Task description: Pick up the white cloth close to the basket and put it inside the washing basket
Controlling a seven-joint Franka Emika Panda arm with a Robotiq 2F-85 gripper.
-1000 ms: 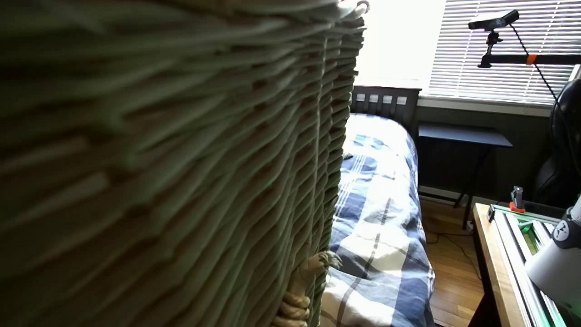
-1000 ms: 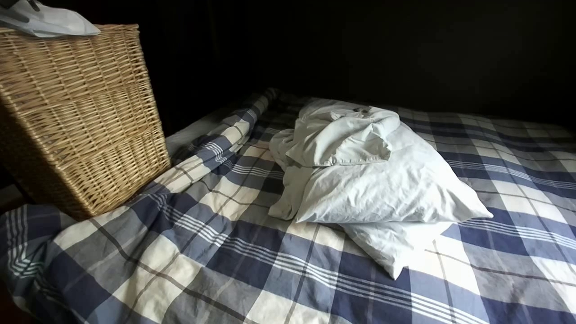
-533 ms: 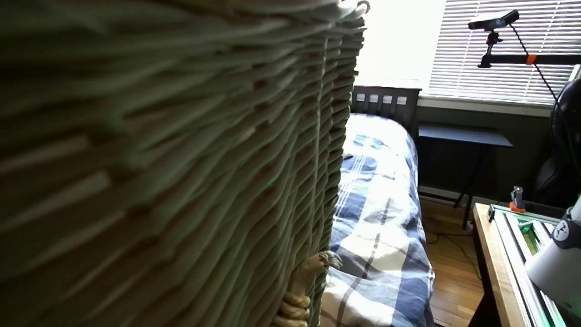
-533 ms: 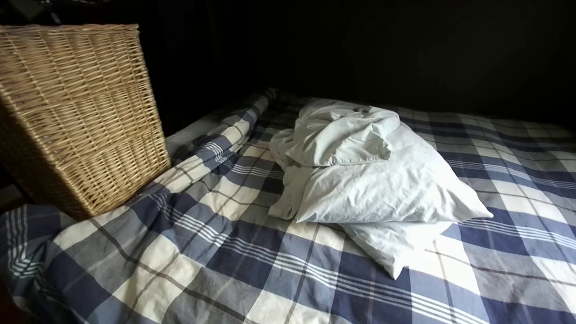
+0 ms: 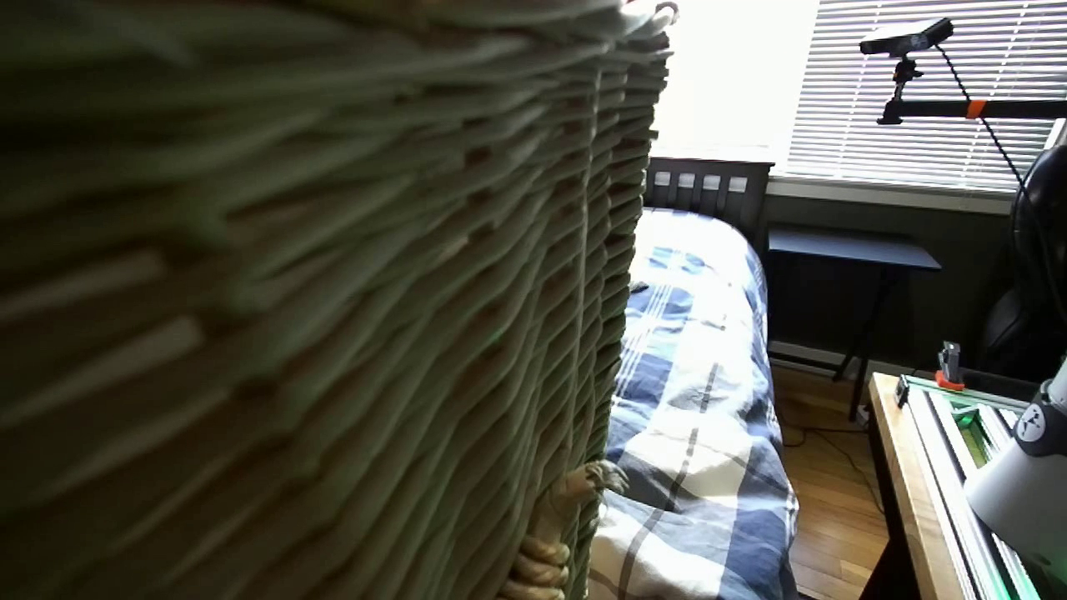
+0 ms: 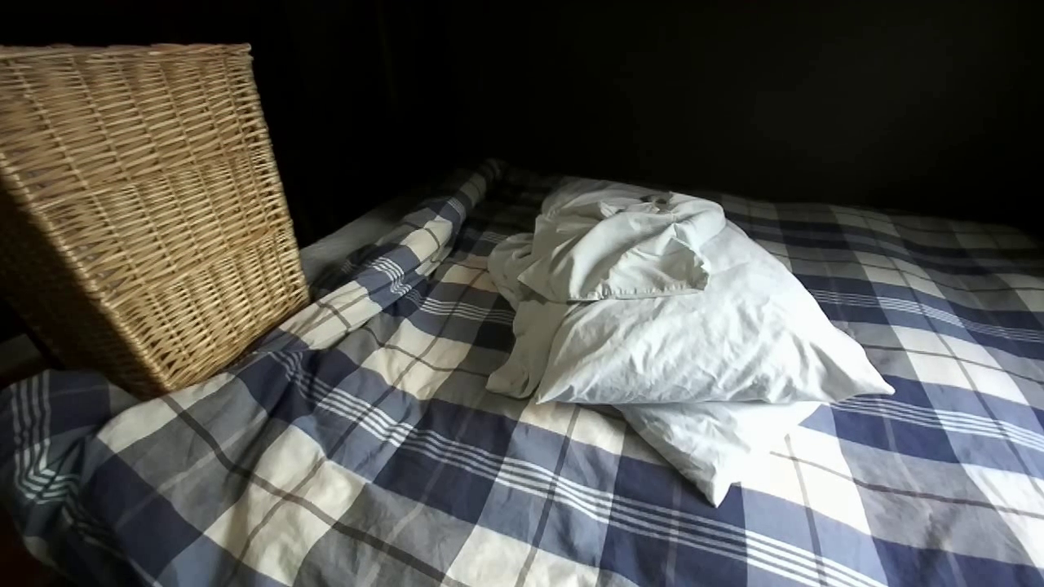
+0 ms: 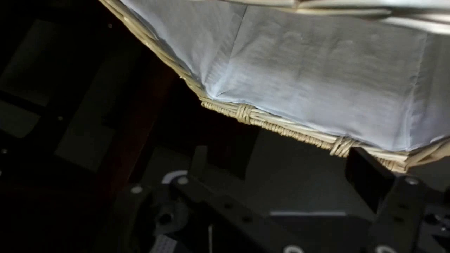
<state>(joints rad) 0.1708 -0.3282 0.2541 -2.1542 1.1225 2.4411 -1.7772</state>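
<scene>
White cloth: out of sight, presumably inside the lined wicker basket. Likely light, soft and limp; best pinched at a raised fold. Near the basket, with tool spread wide, gripping nothing.

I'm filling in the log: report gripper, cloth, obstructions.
Gripper open, nothing held. Target cloth no longer draped over washing basket, probably inside, bottom unseen. Basket rim overlapped by one finger in wrist view, clearance unclear.

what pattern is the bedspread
Blue, grey and cream plaid; the bedspread shows best in an exterior view.
</scene>
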